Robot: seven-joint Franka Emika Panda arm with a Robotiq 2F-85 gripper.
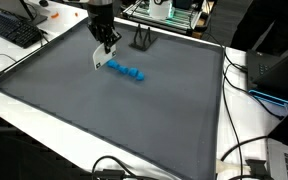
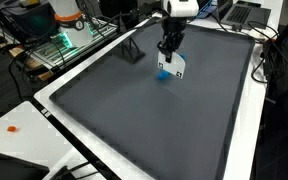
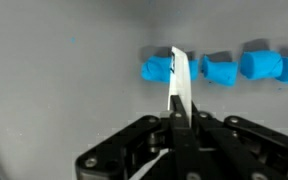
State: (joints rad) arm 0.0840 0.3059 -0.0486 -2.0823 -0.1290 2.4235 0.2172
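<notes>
The gripper [image 1: 107, 44] is clamped on a thin white card [image 1: 97, 58], near the blue blocks [image 1: 130, 72] on the grey mat [image 1: 114, 120].

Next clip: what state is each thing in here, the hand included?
hand: shut on the card.
card: held in the hand, pointing down at the row of blocks; contact cannot be told.
blocks: blue, lying in a row on the mat, not held.
stand: black, upright near the mat's far edge, apart from the hand.
mat: grey, lying flat.
</notes>
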